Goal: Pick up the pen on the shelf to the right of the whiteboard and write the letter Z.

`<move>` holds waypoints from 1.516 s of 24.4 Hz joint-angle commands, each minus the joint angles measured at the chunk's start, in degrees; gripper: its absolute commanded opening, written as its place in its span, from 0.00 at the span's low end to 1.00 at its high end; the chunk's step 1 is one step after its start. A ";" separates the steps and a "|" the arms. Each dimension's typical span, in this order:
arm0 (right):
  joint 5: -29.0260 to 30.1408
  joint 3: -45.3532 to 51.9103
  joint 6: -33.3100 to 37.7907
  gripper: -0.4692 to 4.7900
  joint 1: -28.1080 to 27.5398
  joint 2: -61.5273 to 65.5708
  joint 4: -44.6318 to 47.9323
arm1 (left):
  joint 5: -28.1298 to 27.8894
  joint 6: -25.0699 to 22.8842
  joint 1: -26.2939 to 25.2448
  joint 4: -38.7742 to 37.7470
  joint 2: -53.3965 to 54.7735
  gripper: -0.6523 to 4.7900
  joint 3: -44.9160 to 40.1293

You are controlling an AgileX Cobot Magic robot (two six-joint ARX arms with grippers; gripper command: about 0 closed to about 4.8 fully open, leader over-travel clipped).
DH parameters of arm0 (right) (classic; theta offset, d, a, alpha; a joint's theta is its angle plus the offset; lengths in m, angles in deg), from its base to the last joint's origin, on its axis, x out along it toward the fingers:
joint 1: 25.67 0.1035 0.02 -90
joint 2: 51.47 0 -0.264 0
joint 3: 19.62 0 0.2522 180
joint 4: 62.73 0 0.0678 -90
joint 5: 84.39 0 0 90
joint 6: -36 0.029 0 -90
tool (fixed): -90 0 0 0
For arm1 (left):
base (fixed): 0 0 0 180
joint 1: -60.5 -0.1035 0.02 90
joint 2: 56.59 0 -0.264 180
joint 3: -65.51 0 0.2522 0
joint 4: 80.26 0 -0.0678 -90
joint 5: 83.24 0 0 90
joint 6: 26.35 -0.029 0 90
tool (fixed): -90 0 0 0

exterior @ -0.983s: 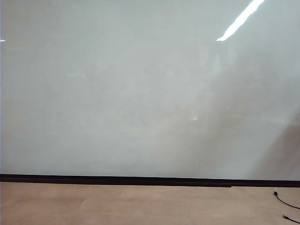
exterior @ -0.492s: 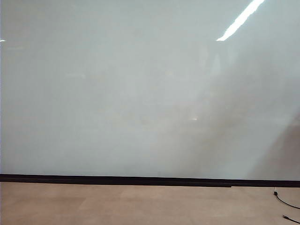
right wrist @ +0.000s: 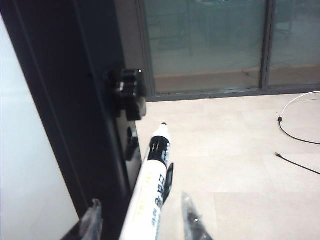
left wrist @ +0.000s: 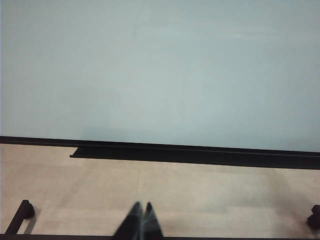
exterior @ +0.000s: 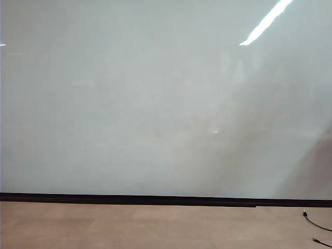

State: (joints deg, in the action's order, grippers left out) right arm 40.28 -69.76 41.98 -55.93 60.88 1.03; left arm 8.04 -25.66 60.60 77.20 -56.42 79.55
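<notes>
Slim white plastic marker pen, light, rigid, slick: grip mid-barrel. Right gripper beside black whiteboard frame, part-open astride pen, contact unclear. Left gripper closed, empty.

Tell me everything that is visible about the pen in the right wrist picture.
The pen is a slim white marker with a black band near its small dark tip and printed lettering along its barrel. It looks like plastic. It lies slanted between the two fingers of the right tool, tip pointing away, beside the black frame. Whether the fingers already press on it cannot be told.
</notes>
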 commanded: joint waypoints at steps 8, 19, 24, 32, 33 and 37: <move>1.27 -0.13 0.04 0.46 -0.02 -0.28 1.18 | 0.02 -0.24 0.02 0.63 0.02 0.11 0.11; 1.25 -0.13 1.11 0.07 -0.04 -0.28 1.22 | 0.02 -0.24 0.02 0.63 0.02 0.11 0.11; 1.25 0.07 1.33 0.07 -0.31 -0.39 3.45 | 0.02 -0.24 0.02 0.63 0.02 0.11 0.11; -0.55 0.09 1.33 0.07 -0.77 -0.68 3.50 | 0.02 -0.24 0.02 0.63 0.02 0.11 0.11; -1.49 0.09 1.33 0.07 -0.79 -0.68 3.54 | 0.02 -0.24 0.02 0.63 0.02 0.11 0.11; -8.85 0.24 1.33 0.07 -0.79 -1.01 3.56 | 0.02 -0.24 0.02 0.63 0.02 0.11 0.11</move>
State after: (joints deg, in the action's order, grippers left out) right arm 34.56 -69.65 43.03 -56.65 60.60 3.41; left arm 8.04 -25.66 60.60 77.20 -56.42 79.55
